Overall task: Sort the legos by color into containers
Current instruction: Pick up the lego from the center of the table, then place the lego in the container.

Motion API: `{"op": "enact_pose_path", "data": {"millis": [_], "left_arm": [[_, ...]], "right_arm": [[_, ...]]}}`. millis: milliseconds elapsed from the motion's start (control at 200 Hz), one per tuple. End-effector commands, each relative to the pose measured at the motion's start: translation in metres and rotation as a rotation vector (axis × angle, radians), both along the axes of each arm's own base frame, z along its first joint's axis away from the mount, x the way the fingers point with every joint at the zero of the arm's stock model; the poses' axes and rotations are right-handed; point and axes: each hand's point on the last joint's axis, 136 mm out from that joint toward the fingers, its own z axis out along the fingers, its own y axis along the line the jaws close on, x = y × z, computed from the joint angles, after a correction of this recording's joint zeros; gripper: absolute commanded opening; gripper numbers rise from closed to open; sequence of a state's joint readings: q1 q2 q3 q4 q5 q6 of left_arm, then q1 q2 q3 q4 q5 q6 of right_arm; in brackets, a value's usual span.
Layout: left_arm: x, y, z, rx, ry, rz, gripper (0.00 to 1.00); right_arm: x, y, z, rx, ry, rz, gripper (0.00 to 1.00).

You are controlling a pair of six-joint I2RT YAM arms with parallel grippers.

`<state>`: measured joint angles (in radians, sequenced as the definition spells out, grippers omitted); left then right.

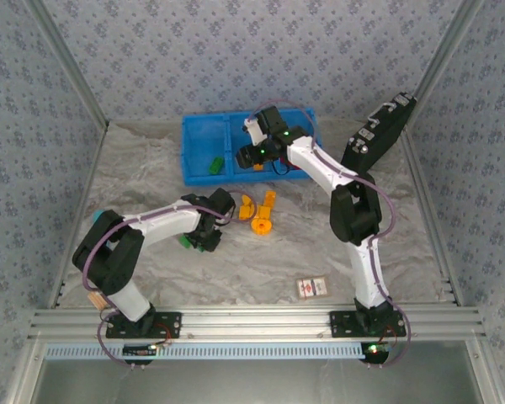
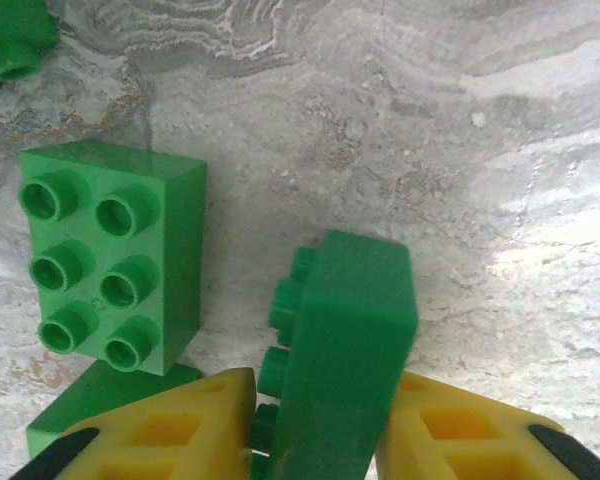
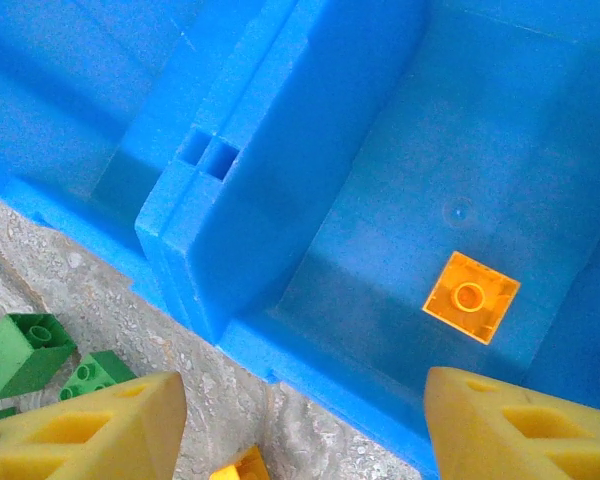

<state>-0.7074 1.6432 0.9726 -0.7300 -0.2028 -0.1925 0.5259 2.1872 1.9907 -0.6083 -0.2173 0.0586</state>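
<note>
Two grippers are busy; the left gripper (image 2: 318, 392) is closing its yellow fingers around a dark green plastic lego brick (image 2: 345, 330) that stands on edge with its studs facing left; just beside it a lighter green six-stud brick (image 2: 110, 260) lies studs up.

The right gripper (image 3: 302, 385) is spread wide and empty, above the near wall of the bright blue three-compartment plastic tray (image 3: 230, 230); a small square orange brick (image 3: 470, 297) lies flat in the compartment below it. From above, a small green brick (image 1: 213, 166) sits in the tray's left compartment, and loose orange pieces (image 1: 261, 212) lie on the counter between the arms.

The step in hand looks like picking up a green brick; next it likely needs a lift clear of its neighbours, then a carry to the left compartment, keeping apart from the right arm.
</note>
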Motion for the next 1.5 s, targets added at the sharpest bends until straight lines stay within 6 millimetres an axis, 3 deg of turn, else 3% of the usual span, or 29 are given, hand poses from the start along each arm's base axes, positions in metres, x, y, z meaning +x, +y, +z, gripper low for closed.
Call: {"op": "enact_pose_path", "data": {"millis": [0,230,345,490,685,875,945,1000,1170,1330,1495], "left_arm": [[-0.002,-0.001,0.001,0.005,0.003,0.005,0.3],[-0.006,-0.002,0.003,0.0,0.008,0.025,0.23],[0.001,-0.011,0.018,-0.045,-0.028,0.031,0.22],[0.026,-0.029,0.055,-0.117,-0.112,0.012,0.21],[0.074,-0.043,0.116,-0.157,-0.225,-0.031,0.21],[0.131,-0.036,0.159,-0.176,-0.325,0.01,0.21],[0.15,-0.03,0.164,-0.141,-0.344,0.016,0.21],[0.164,-0.025,0.167,-0.122,-0.356,0.032,0.21],[0.207,-0.015,0.167,-0.125,-0.396,0.103,0.21],[0.243,-0.004,0.156,-0.128,-0.382,0.19,0.21],[0.264,-0.005,0.136,-0.112,-0.334,0.194,0.25]], "right_arm": [[-0.005,-0.003,0.032,0.011,-0.063,0.011,0.66],[-0.014,-0.027,0.057,-0.022,-0.117,-0.007,0.67],[-0.028,-0.046,0.06,-0.019,-0.099,-0.024,0.68],[-0.06,-0.059,0.036,-0.043,-0.029,-0.018,0.68],[-0.105,-0.064,0.005,-0.045,0.036,0.01,0.68],[-0.161,-0.06,-0.03,-0.087,0.132,0.075,0.7],[-0.173,-0.057,-0.036,-0.086,0.149,0.087,0.71],[-0.189,-0.059,-0.056,-0.108,0.188,0.094,0.72],[-0.207,-0.054,-0.082,-0.124,0.226,0.094,0.75],[-0.209,-0.055,-0.094,-0.18,0.21,0.1,0.77],[-0.203,-0.058,-0.102,-0.219,0.189,0.088,0.78]]}}
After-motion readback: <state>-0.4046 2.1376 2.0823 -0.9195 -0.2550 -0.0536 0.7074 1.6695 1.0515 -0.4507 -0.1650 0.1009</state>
